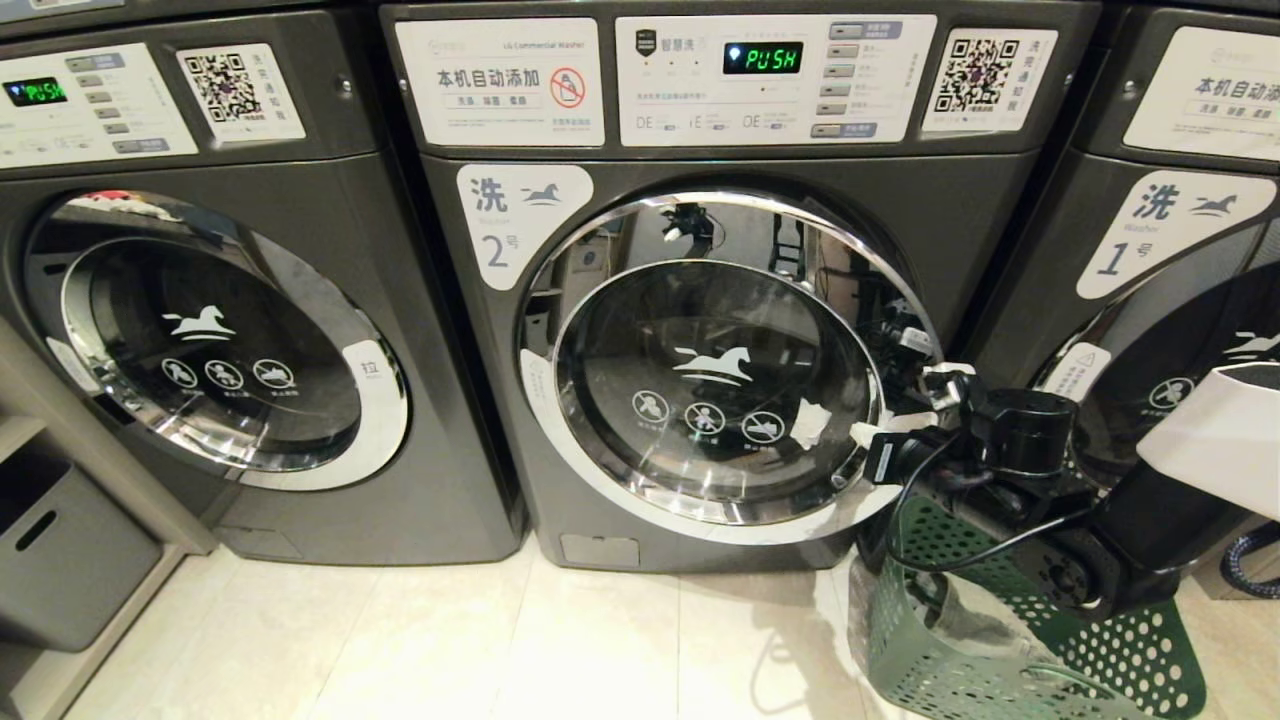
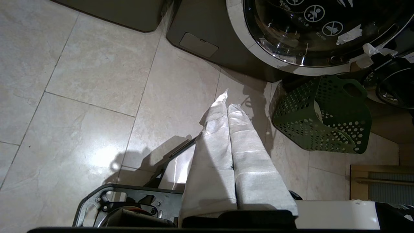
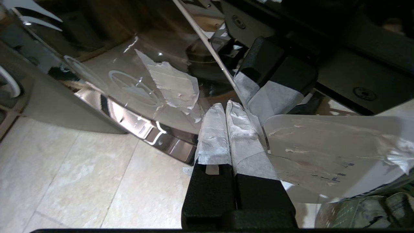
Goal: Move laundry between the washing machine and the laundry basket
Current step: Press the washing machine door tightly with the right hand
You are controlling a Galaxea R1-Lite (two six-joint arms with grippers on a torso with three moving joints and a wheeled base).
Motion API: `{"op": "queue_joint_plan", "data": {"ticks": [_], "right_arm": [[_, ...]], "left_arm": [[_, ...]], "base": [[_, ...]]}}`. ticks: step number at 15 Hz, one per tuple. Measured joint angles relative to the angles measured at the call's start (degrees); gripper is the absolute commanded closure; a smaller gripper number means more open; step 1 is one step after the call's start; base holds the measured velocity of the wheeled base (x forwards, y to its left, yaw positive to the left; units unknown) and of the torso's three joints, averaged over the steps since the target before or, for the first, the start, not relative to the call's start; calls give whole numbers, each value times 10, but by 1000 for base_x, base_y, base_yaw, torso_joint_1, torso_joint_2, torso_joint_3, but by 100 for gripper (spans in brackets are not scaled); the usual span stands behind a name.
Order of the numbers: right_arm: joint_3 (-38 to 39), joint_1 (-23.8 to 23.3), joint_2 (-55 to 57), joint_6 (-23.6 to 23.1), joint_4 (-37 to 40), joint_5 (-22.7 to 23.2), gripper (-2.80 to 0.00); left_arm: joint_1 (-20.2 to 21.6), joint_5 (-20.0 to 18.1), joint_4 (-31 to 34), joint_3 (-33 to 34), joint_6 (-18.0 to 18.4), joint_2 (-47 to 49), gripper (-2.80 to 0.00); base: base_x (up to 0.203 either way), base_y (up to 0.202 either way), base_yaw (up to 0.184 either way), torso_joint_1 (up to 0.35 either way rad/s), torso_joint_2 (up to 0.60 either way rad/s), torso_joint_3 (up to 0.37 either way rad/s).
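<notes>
Here, the right gripper [image 1: 900, 440] presses its taped fingers together, holding nothing, at the door's four-o'clock edge on the number 2 washing machine [image 1: 720, 370], seemingly placed to catch the handle and pull. The door is shut, its round face looking straight out into the room. The green laundry basket [image 1: 1010, 640] waits on the floor at five o'clock, upright, mouth facing up. The left gripper [image 2: 228, 98], closed and empty, hangs over bare tiles.

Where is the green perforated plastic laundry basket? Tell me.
The green perforated plastic laundry basket stands on the tiled floor at the head view's lower right, under the right arm, beside the middle washing machine.
</notes>
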Motion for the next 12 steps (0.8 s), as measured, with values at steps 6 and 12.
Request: {"op": "queue_joint_plan", "data": {"ticks": [6,12], "right_arm": [[9,-29,5,-64,0,-42,0],[-5,-58,17,-87,0,-61,0]], "left_arm": [[0,-1,-2,19,0,-4,0],[0,-2,-3,32,0,-7,0]], "base": [[0,0,0,0,0,0],[0,0,0,0,0,0]]}}
